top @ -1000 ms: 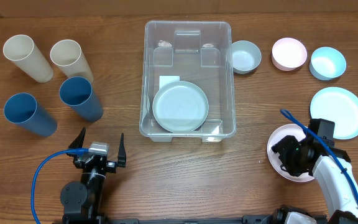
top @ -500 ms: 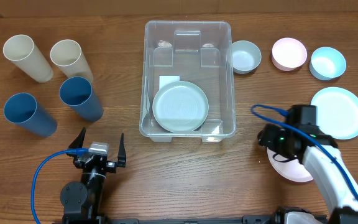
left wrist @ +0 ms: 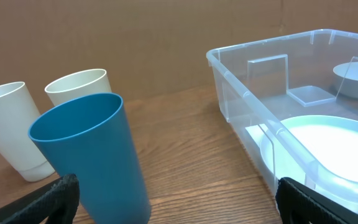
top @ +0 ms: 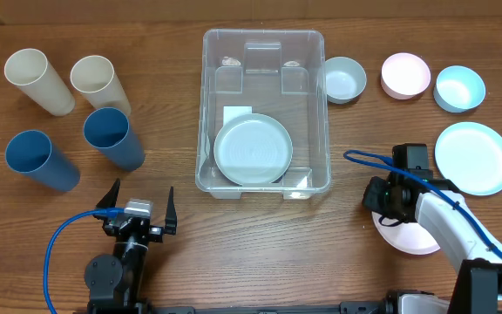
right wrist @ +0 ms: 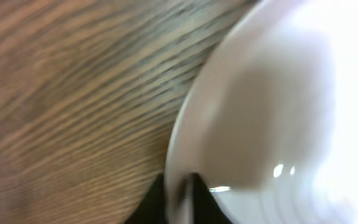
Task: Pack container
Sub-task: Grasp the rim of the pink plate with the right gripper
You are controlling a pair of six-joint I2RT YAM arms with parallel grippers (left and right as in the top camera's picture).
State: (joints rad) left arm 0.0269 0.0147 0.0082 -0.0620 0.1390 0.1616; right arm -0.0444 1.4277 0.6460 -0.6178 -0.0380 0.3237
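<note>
The container [top: 204, 105] is a large clear bin at the table's middle, with a pale plate [top: 253, 150] lying in it beside a white label [top: 237, 115]. My right gripper [top: 382, 199] is down at the left rim of a pink plate [top: 415, 239] on the table, right of the bin. In the right wrist view the gripper [right wrist: 180, 188] is shut on that plate's [right wrist: 272, 112] rim, one dark finger on each side of it. My left gripper [top: 138, 202] stands open near the front edge, left of the bin, with nothing in it. Its view shows the container [left wrist: 229, 71] to the right.
Two cream cups [top: 37, 80] [top: 98, 80] and two blue cups [top: 111, 138] [top: 40, 160] stand at the left. Three bowls, grey-blue [top: 345, 78], pink [top: 406, 74] and light blue [top: 460, 88], sit right of the bin, with a light blue plate [top: 473, 157] below them.
My right gripper has swung left over the pink plate to its left rim and closed on it. The left arm has not moved.
</note>
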